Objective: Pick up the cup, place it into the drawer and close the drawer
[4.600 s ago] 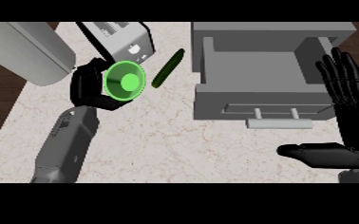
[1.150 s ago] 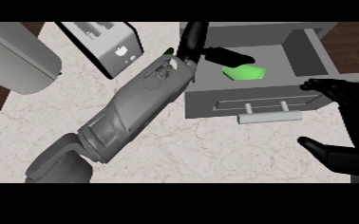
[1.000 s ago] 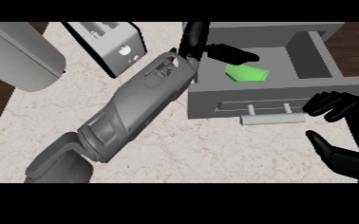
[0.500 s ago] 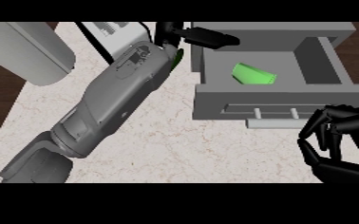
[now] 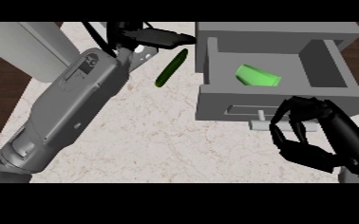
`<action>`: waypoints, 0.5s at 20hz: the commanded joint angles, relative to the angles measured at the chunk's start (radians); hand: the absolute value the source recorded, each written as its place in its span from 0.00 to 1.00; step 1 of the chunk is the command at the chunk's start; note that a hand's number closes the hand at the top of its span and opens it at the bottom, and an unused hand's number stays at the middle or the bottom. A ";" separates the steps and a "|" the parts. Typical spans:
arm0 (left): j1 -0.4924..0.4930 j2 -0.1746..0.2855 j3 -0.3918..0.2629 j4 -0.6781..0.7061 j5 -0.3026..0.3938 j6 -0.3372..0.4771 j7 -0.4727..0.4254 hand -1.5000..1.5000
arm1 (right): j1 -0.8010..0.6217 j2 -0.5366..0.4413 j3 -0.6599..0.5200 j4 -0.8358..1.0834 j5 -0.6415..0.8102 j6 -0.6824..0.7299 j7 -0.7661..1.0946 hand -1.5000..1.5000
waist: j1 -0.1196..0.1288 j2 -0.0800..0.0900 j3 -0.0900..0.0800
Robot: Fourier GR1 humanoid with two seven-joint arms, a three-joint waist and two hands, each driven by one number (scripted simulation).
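on marble counter (image 5: 154,123): cup (image 5: 258,76) in open drawer (image 5: 224,99); left hand (image 5: 151,35) fingers straight, right hand (image 5: 312,135) curled, apparently empty.

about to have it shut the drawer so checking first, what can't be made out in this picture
1. Drawer handle, head view: right part hidden behind the right hand; contact cannot be told.
2. Pale grey object by the left hand, head view: mostly covered by that hand and its forearm.
3. Cup in the drawer, head view: which end is its mouth cannot be told.
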State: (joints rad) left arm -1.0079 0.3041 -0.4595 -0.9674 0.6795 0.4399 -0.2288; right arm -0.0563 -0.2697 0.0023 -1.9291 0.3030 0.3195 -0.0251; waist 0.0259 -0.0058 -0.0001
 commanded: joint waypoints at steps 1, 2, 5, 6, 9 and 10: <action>0.120 0.098 0.028 -0.154 0.005 -0.028 0.039 0.00 | -0.011 0.035 0.094 0.060 0.168 -0.078 -0.052 1.00 | 0.004 0.000 0.000; 0.151 0.063 0.013 -0.154 0.004 -0.013 0.020 0.00 | -0.114 0.021 0.103 0.125 0.218 -0.089 -0.019 1.00 | 0.019 0.002 0.000; 0.194 0.135 0.046 -0.182 0.014 -0.066 0.021 0.00 | -0.114 -0.015 0.165 0.235 0.333 -0.098 -0.066 1.00 | 0.022 0.005 0.000; 0.228 0.126 0.047 -0.195 0.021 -0.084 -0.009 0.00 | -0.162 -0.034 0.162 0.293 0.370 -0.104 -0.065 1.00 | 0.031 0.008 0.000; 0.288 0.185 0.077 -0.278 0.032 -0.084 0.025 0.00 | -0.161 -0.018 0.235 0.375 0.500 -0.188 -0.098 1.00 | 0.023 0.004 0.000; 0.279 0.198 0.092 -0.256 0.033 -0.101 0.040 0.00 | -0.169 -0.017 0.241 0.438 0.526 -0.219 -0.137 1.00 | 0.010 0.007 0.001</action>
State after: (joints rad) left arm -0.7816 0.4488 -0.3992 -1.1765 0.7026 0.3683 -0.2097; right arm -0.1942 -0.2878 0.1828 -1.6269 0.6944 0.1790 -0.1113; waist 0.0443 -0.0007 -0.0002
